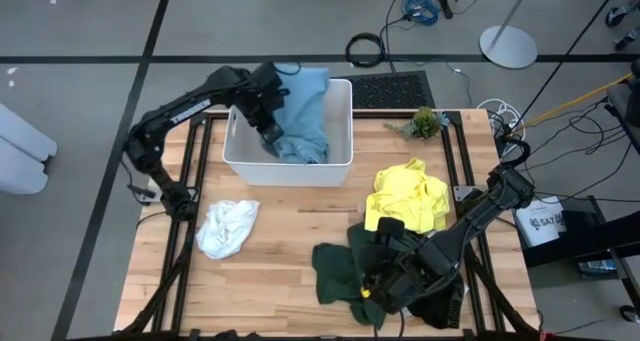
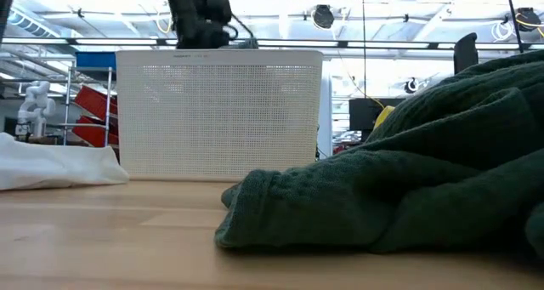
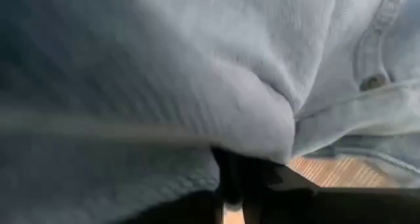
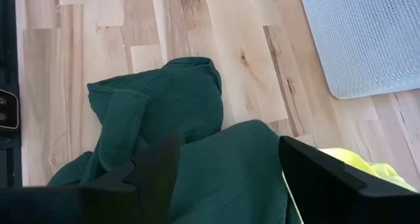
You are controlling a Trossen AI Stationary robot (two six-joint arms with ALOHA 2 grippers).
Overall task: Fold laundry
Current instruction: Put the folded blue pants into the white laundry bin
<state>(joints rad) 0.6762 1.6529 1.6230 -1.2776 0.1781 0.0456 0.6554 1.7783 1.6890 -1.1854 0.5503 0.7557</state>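
Blue cloth fills part of the white tub at the far side of the wooden tabletop and drapes over the tub's far rim; the left end effector reaches into the tub with its fingers pinched shut on a fold of this cloth, which crowds the whole left wrist view. Right end effector, at the near right of the tabletop, hangs over the green cloth with its fingers spread wide; whether they touch the fabric cannot be told, as the view is poor there. Yellow cloth lies just beyond the green one, apparently touching it. White cloth lies crumpled near the left edge, in front of the tub and apart from it.
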